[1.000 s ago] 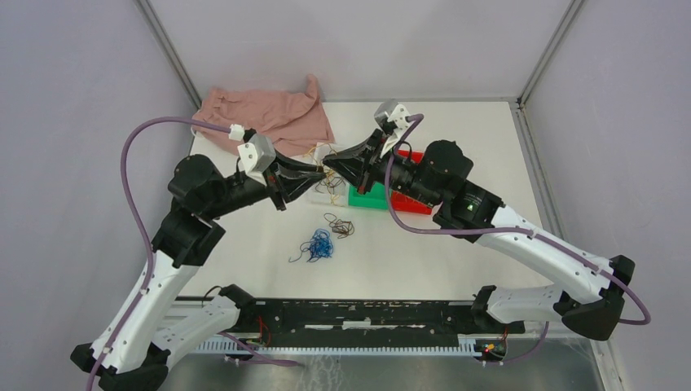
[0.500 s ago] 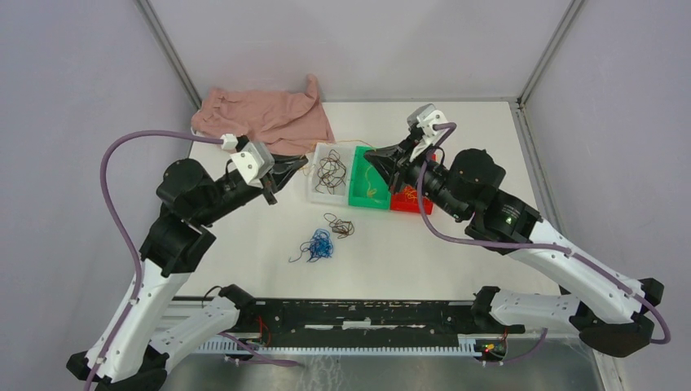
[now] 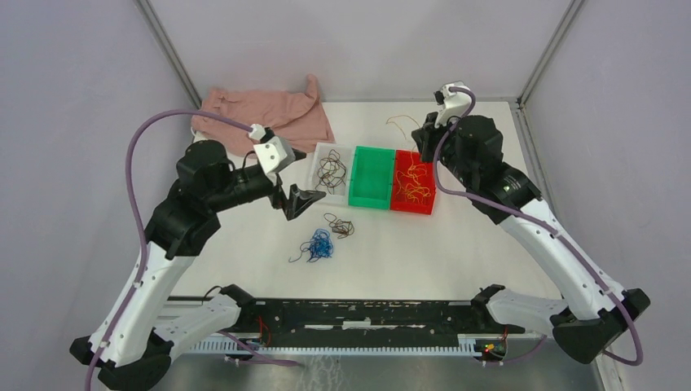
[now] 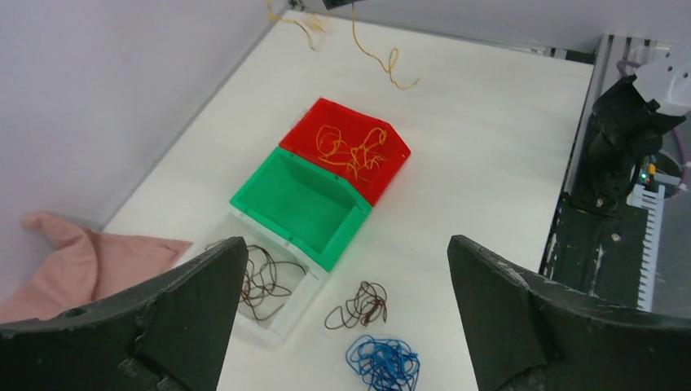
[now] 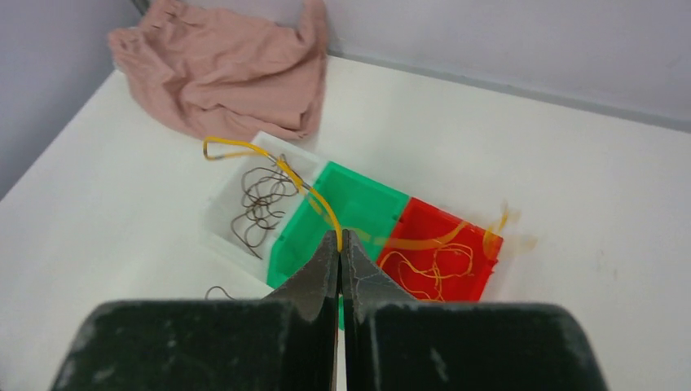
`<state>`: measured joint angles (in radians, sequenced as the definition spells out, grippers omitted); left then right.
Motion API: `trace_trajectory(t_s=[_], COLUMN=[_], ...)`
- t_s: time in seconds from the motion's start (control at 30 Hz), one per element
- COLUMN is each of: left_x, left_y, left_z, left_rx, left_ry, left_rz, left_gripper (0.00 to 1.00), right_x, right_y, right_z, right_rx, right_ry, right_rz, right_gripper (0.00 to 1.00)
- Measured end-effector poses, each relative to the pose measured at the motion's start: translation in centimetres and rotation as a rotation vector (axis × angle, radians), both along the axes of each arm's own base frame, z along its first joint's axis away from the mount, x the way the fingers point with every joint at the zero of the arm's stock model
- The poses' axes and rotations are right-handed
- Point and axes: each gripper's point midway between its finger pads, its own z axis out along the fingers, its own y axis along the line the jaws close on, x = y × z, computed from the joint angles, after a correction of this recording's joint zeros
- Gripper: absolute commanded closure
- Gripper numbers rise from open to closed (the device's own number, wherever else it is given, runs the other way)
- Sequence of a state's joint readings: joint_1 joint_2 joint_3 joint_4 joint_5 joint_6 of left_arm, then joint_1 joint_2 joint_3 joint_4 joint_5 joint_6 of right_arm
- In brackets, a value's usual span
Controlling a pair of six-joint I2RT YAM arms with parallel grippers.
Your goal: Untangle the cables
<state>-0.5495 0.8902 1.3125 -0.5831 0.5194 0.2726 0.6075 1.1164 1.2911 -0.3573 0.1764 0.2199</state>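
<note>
My right gripper [image 5: 340, 235] is shut on a yellow-orange cable [image 5: 281, 169], which hangs in the air above the bins. From above, that gripper [image 3: 420, 138] is behind the red bin [image 3: 433, 194], with the strand [image 3: 398, 122] trailing to its left. More yellow-orange cables [image 3: 415, 181] lie in the red bin. Dark brown cables [image 3: 330, 171] sit in the clear bin [image 3: 314, 181]. A blue bunch [image 3: 318, 244] and a small brown bunch [image 3: 340, 226] lie on the table. My left gripper [image 3: 297, 199] hangs open and empty above them [image 4: 346, 244].
An empty green bin [image 3: 371, 199] stands between the clear and red bins. A pink cloth [image 3: 269, 114] lies crumpled at the back left corner. Grey walls close in the table on three sides, and a black rail [image 3: 367, 314] runs along the near edge.
The left gripper has opened and let go of the yellow-orange cable. The right gripper has pulled back and to the right with the cable.
</note>
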Motion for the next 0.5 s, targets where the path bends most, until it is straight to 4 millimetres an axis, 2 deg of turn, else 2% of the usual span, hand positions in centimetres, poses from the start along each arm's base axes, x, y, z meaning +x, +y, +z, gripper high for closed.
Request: trace_trajectory(t_s=[0.27,0.5], left_x=[1.1,2.8], left_y=[-0.3,0.0], left_z=[-4.2,-5.2], left_rx=[0.101,0.134], left_ry=[0.160,0.212], left_rz=[0.018,0.080], left_gripper=[0.00,0.01], right_x=[3.9,6.8], right_y=[-3.5,-6.0], right_z=[-5.1,-9.1], right_rx=[-0.095,-0.166], right_ry=[0.129,0.220], right_rz=[-0.155,-0.262], right_gripper=[1.00,1.00])
